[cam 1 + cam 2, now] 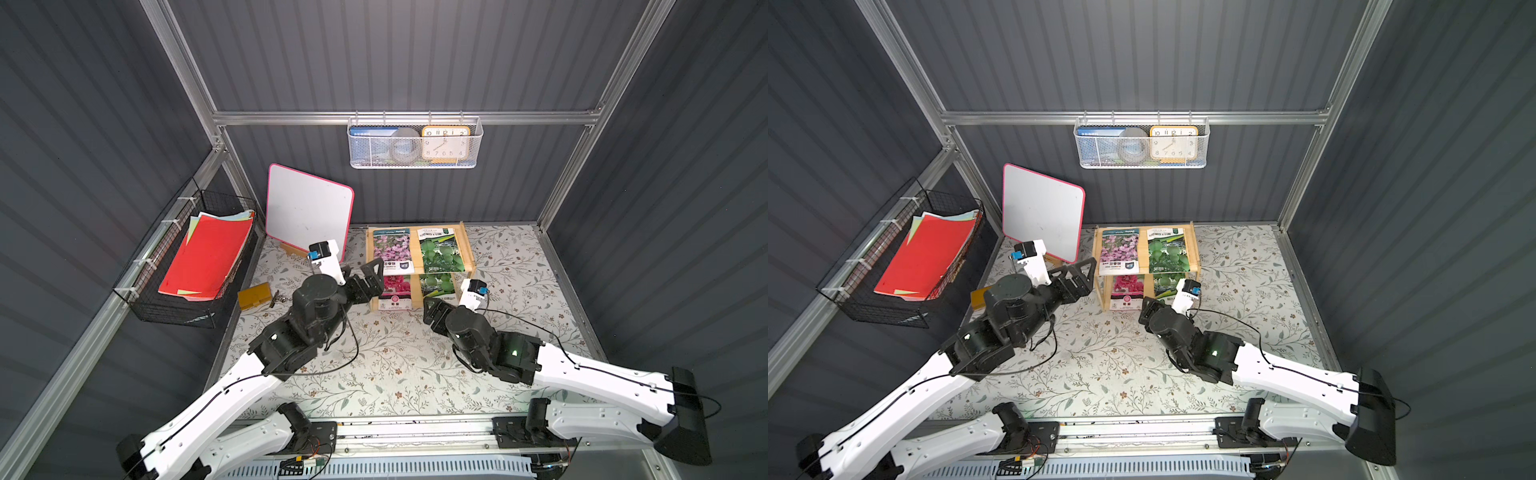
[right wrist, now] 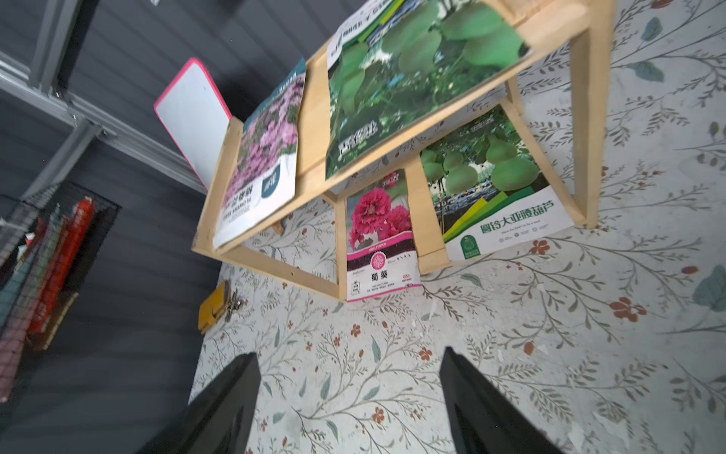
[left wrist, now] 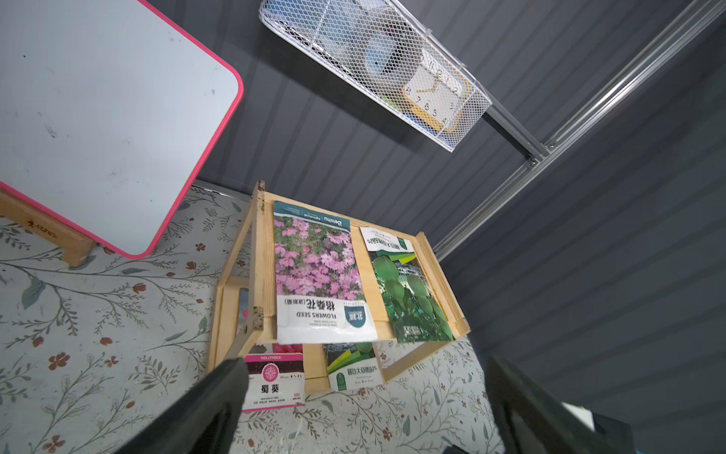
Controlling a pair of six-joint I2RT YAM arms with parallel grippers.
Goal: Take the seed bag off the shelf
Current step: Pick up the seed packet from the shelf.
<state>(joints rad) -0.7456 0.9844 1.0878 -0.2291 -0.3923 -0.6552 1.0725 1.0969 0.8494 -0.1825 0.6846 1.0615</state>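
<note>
Nothing was off the shelf yet. The left hand, wide open and empty, hung just before the pink-flower seed bag on the top tier; the right hand, open and empty, faced the lower tier. Grasping and lifting remained

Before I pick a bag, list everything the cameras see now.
shelf: one, pale wood, two tiers, back of table.
pink-flower bag: one, pink, top tier.
green-leaf bag: one, green, top tier.
hollyhock bag: one, magenta, lower tier.
gourd bag: one, green, lower tier.
whiteboard: one, white with pink edge, beside shelf.
white basket: one, white, back rail.
clock: one, yellow-rimmed, in white basket.
black basket: one, black, left wall, holding red paper.
pouch: one, yellow-brown, on table near black basket.
left gripper: one, black, open, by top tier.
right gripper: one, black, open, before lower tier.
</note>
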